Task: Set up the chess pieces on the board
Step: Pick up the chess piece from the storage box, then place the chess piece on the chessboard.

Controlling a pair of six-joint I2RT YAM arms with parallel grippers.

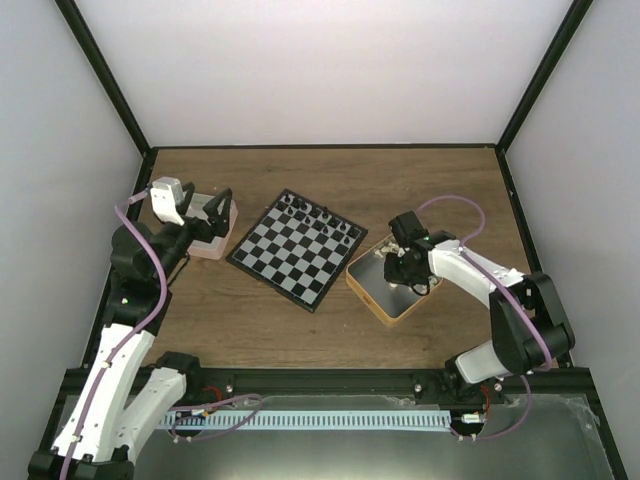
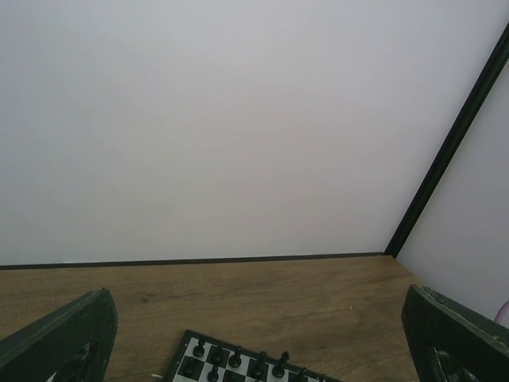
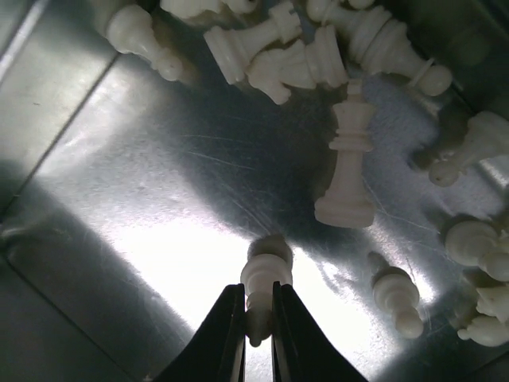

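Starting on the left, your left gripper [image 1: 215, 213] is hanging over the one whitish tray [image 1: 205, 248] at the left side of the table [image 1: 330, 335]. Its two fingers [image 2: 64, 342] are spread wide apart with nothing between them, so that one's released. In its wrist view you just get the back wall, some table and the far edge of the board. Moving along, the single board [image 1: 290, 258] sits in the middle of the table, turned like a diamond, between the tray and the tin and touching neither. There's a line of black pieces [image 1: 322, 217] along its far-right edge; I can pick out about seven in the left wrist view, but they're too small for a firm count. Then on the right you've got one tin [image 1: 375, 298] with a tan rim, just beside the board's right corner, and your right gripper [image 3: 257, 290] is down inside it. Its jaws are clenched on one bishop [image 3: 266, 270], pinching it from both sides. The white pieces [image 3: 274, 52] are lying loose on the tin's metal floor. I count roughly eleven besides the held one, with a few cut off at the frame edges. One of those is a tall king [image 3: 348, 159].
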